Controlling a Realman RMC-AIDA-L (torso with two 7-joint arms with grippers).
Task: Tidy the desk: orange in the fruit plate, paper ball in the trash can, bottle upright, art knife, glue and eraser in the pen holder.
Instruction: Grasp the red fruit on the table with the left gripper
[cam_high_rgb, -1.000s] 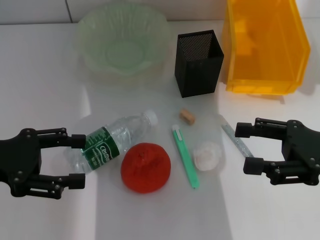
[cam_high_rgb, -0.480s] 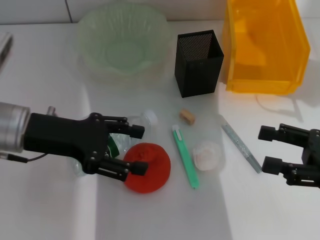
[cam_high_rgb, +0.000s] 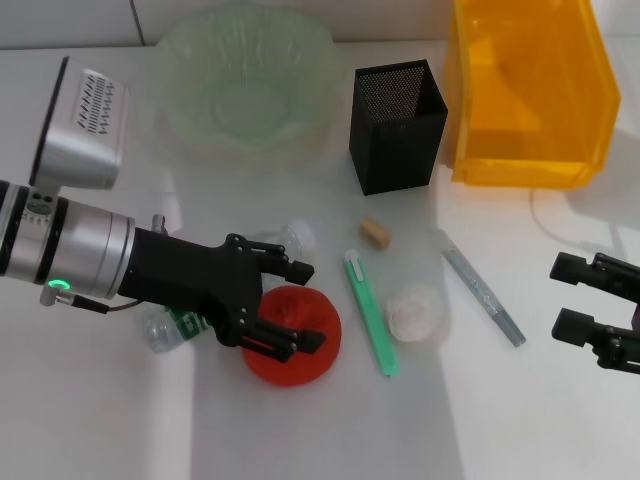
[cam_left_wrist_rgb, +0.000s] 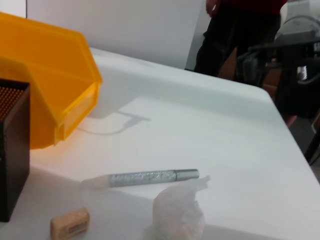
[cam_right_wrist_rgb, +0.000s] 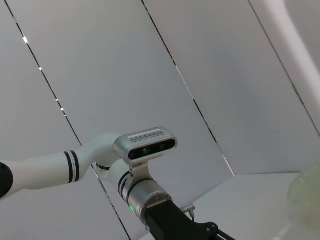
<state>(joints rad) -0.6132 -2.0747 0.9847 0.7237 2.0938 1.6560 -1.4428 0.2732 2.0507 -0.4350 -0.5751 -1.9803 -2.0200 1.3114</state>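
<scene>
The left tool (cam_high_rgb: 305, 305) is spread wide over the orange (cam_high_rgb: 296, 340), one finger above the fruit's far edge and the other lying across its top; whether the pads press the skin cannot be told. The orange sits on the white table (cam_high_rgb: 120, 420) near the middle, and the bottle (cam_high_rgb: 190, 315) lies on its side at the orange's 10 o'clock, mostly hidden under the left arm. At the orange's 3 o'clock lies a green art knife (cam_high_rgb: 371, 313), then the paper ball (cam_high_rgb: 414, 310) just beyond it, and a silvery glue stick (cam_high_rgb: 483, 295) farther out. The eraser (cam_high_rgb: 375, 233) rests at the knife's 12 o'clock. Along the table's far side stand the fruit plate (cam_high_rgb: 180, 60), the pen holder (cam_high_rgb: 398, 135) and the trash can (cam_high_rgb: 520, 160). The right tool (cam_high_rgb: 568, 297) hovers spread at the table's 3 o'clock edge, holding nothing.
</scene>
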